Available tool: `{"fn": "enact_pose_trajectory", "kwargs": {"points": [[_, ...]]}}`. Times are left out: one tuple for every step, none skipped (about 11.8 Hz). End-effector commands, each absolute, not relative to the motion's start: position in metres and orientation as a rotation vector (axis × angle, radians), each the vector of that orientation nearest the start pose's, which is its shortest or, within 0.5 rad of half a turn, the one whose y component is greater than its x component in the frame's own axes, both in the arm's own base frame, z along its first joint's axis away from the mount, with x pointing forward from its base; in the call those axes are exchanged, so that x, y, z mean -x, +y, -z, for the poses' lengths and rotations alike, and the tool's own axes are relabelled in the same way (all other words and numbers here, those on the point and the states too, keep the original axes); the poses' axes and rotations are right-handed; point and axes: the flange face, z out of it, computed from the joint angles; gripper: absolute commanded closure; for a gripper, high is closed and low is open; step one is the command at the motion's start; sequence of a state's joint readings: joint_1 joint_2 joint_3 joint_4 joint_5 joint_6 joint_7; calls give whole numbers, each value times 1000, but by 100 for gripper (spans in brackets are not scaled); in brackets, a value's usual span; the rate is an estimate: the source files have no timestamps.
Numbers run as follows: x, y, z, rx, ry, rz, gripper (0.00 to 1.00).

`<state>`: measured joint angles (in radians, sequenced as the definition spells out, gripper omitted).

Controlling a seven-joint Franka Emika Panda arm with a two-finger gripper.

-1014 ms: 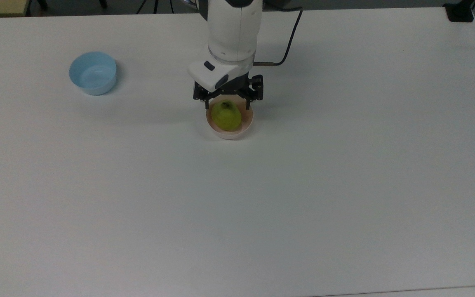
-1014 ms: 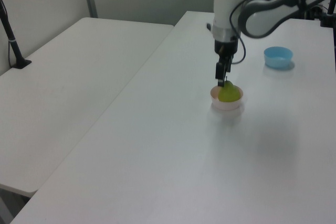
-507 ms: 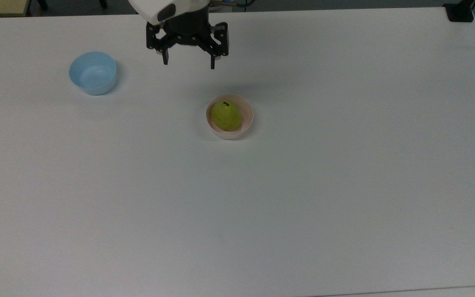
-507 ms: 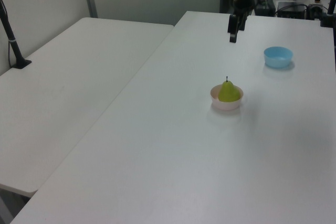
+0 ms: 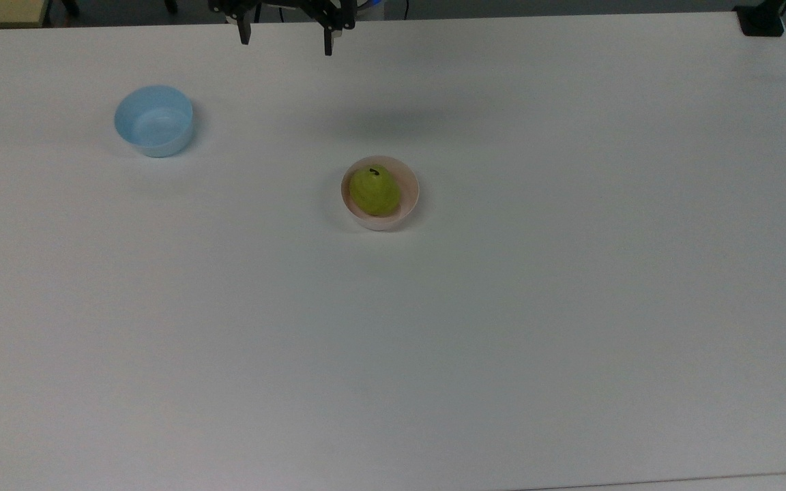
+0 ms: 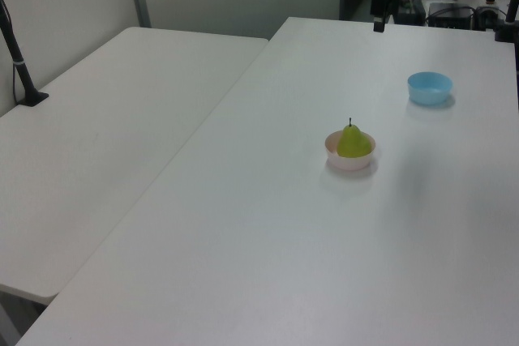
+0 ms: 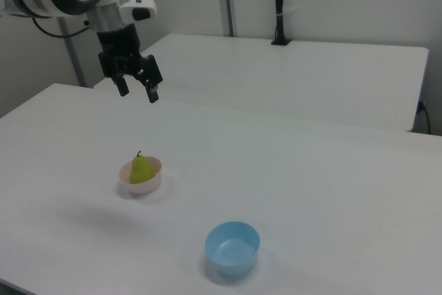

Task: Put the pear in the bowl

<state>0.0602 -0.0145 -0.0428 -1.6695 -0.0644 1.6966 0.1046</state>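
- We see the pincer [image 7: 137,90] raised high above the worktop [image 5: 502,307], its two fingers spread wide and holding nothing; a second ago it stood directly over the bowl with the fingers either side of the pear, and half a second ago it was already partway up.
- Well below the pincer, and farther from the camera in the right view, the pear [image 7: 141,169] sits upright inside the pink bowl [image 7: 153,183], stem pointing up.
- In the top view the pear [image 5: 374,190] fills most of the bowl [image 5: 409,184], and neither has shifted across the three moments, so we judge that the release disturbed nothing.
- In the left view the pincer [image 6: 379,22] hangs near the picture's upper edge, far behind the bowl [image 6: 350,160], with open air between them.
- A light blue bowl [image 5: 153,127] stands apart from the pink one, below the pincer and toward the top view's left; it is empty and in the same place as before.
- What has changed, then, is only the arm: it has let go and climbed away, while the fruit remains where it was set.
- We read this as the closing retreat of the task. The pear rests in the bowl named by the task, and nothing further seems to be required of the pincer beyond clearing the scene.
- The one residual risk we can judge is the pear tipping over, since it stands tall in a shallow bowl; it appears steady here.
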Motion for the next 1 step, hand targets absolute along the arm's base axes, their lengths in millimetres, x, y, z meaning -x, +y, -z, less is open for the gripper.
{"fn": "enact_pose_trajectory", "kwargs": {"points": [[-564,3,-605,3200,105,62,0]]}}
